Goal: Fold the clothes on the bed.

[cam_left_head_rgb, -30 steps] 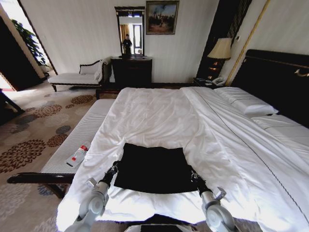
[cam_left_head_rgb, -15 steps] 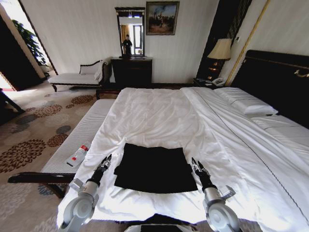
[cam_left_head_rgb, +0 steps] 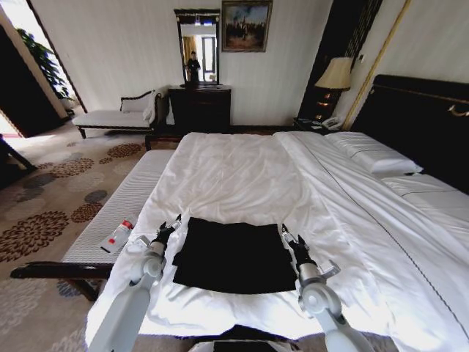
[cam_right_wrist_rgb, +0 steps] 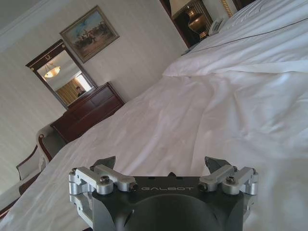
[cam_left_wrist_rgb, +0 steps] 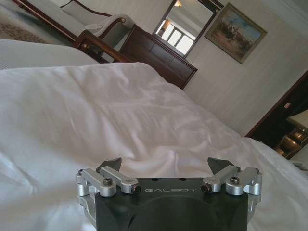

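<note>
Now the black T-shirt (cam_left_head_rgb: pixel 234 254) lies folded near the bed's (cam_left_head_rgb: pixel 242 172) foot edge (flat), left gripper (cam_left_head_rgb: pixel 168 229) and right gripper (cam_left_head_rgb: pixel 287 236) flanking it, both spread wide.

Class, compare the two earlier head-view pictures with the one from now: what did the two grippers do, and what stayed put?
Both grippers opened and moved forward along the black T-shirt edges. The left gripper moved outward, then forward beside its left edge; the right gripper did the same at its right edge. Both now have their jaws open. The folded T-shirt stayed flat on the bed; bottle and bench unchanged.
</note>
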You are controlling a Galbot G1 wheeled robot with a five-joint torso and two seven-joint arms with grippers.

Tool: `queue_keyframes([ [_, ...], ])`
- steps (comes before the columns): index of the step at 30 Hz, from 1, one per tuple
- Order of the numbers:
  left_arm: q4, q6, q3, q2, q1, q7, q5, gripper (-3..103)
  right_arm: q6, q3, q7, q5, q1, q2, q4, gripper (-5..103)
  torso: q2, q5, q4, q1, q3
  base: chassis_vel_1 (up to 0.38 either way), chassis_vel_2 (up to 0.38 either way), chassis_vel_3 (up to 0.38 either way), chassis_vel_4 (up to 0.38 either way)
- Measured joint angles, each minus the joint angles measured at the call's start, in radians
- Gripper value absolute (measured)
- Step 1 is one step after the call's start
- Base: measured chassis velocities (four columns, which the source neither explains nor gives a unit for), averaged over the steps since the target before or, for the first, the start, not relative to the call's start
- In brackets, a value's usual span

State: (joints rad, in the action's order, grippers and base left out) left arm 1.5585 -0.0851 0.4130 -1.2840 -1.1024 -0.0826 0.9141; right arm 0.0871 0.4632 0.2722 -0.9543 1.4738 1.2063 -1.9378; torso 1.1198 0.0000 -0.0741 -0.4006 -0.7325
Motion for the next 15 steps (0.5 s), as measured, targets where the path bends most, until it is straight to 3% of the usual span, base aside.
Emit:
queue_keyframes([
  [9,-0.066,0.008,-0.065,-0.038,0.061,0.013,0.015,102,0.002,0.000,-0.002,0.004,-0.008,0.011,0.018,100,0.000,0.0001,0.0000,0.000,0.000,0.000,0.000,0.000,0.000],
  [15,-0.092,0.017,-0.104,-0.047,0.084,0.017,0.016,91,0.002,0.001,-0.002,0.007,-0.007,0.009,0.022,100,0.000,0.0000,-0.0001,0.000,0.000,0.000,0.000,0.000,0.000],
])
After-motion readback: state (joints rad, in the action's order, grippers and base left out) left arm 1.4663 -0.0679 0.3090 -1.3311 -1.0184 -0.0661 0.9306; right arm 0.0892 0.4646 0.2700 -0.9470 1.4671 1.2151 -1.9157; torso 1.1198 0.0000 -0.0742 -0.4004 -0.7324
